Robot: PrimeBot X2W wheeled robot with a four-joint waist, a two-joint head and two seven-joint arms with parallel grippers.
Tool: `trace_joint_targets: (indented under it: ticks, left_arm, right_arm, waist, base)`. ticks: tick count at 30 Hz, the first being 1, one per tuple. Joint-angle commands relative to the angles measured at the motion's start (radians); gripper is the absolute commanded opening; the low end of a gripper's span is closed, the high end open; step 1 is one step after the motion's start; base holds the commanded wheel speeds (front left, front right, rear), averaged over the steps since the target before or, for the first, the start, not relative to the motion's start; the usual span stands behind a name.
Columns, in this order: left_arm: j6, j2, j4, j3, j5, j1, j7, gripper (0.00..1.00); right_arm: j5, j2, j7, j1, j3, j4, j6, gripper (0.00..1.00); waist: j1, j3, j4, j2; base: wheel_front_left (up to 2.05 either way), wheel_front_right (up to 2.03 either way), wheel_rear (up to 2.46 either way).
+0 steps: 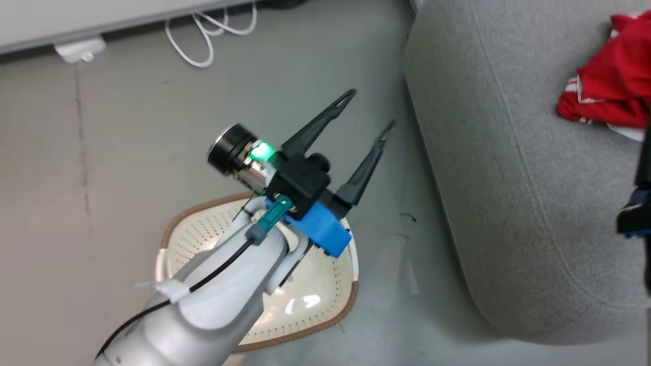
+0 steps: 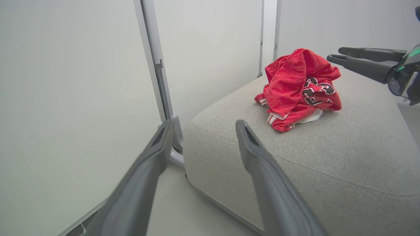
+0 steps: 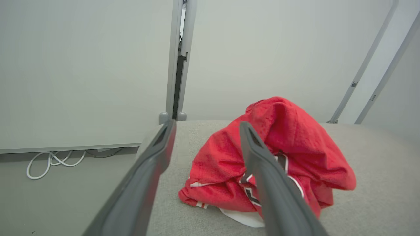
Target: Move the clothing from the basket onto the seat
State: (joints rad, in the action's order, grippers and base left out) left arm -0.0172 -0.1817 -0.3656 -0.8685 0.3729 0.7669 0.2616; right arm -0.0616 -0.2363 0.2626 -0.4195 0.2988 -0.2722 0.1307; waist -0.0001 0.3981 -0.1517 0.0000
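Grey sofa (image 1: 508, 152): red clothing (image 1: 610, 86) heaped on top.
The left gripper (image 1: 371, 109) over the floor and the right gripper (image 3: 207, 124) beside the heap both have fingers spread, empty. The basket seems empty, though the arm hides part; next, check it.

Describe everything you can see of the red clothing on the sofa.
The clothing is a crumpled heap of soft red fabric, bunched into a peak. Black-and-white lettering shows on one fold, white striped trim along its lower edges, and a white patch peeks out underneath. It rests on the grey seat. The open right gripper is close beside it, not gripping it.
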Motion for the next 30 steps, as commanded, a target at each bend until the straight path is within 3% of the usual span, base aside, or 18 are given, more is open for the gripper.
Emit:
trace_joint_targets:
  ticks: [1, 15, 30]
  left_arm:
    - [-0.004, -0.005, 0.007, 0.016, 0.002, -0.026, 0.004, 1.00]
    - [-0.027, -0.022, 0.101, 0.291, -0.063, -0.277, 0.005, 1.00]
    - [0.002, 0.024, 0.145, 0.582, -0.141, -0.520, 0.005, 1.00]
  right_arm:
    - [-0.002, 0.011, 0.003, 0.028, -0.012, 0.016, 0.000, 1.00]
    - [-0.014, 0.106, 0.003, 0.163, -0.153, 0.103, 0.000, 1.00]
    - [0.001, 0.168, 0.003, 0.291, -0.186, 0.121, 0.000, 1.00]
  waist:
    - [0.0001, -0.050, 0.039, 0.0000]
    - [0.0001, -0.191, 0.142, 0.0000]
    - [0.0001, -0.285, 0.186, 0.0000]
  base:
    - [0.00, 0.00, 0.00]
    - [0.00, 0.00, 0.00]
    - [0.00, 0.00, 0.00]
